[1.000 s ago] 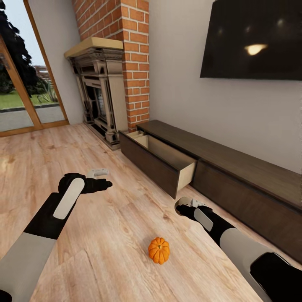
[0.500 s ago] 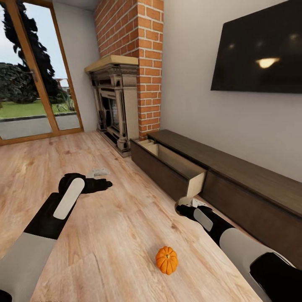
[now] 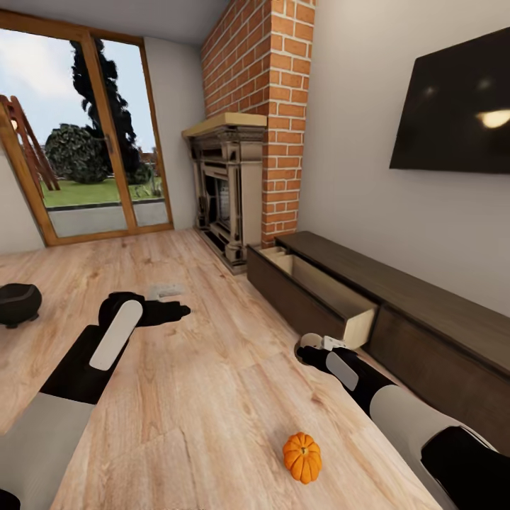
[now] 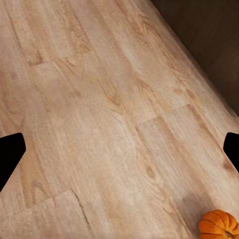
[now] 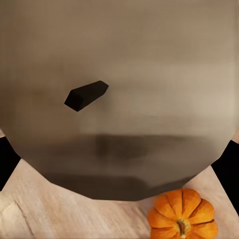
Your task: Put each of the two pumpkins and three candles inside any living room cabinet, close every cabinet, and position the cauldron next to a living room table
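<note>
My right gripper (image 3: pixel 307 349) hangs low over the floor near the open drawer's corner. In the right wrist view a beige-grey candle (image 5: pixel 119 89) with a dark wick sits between its black fingers (image 5: pixel 6 164), filling most of that view. One orange ribbed pumpkin (image 3: pixel 302 457) rests on the wood floor just below and in front of that gripper; it also appears as the pumpkin (image 5: pixel 183 215) and the pumpkin (image 4: pixel 219 225). My left gripper (image 3: pixel 174 310) is open and empty over bare floor. The black cauldron (image 3: pixel 18 303) stands on the floor at far left. The dark brown cabinet (image 3: pixel 432 312) runs along the right wall.
One cabinet drawer (image 3: pixel 327 292) is pulled out, showing its tan inside. An ornate fireplace (image 3: pixel 227 191) and brick chimney stand beyond it, with a TV (image 3: pixel 460 106) on the wall. A glass door (image 3: pixel 92 170) is at the back left. The small pale thing by my left hand is part of the gripper.
The camera has swung up and to the left, so the room shifted right and down in view and the cauldron came into sight. Both arms keep the same pose.
</note>
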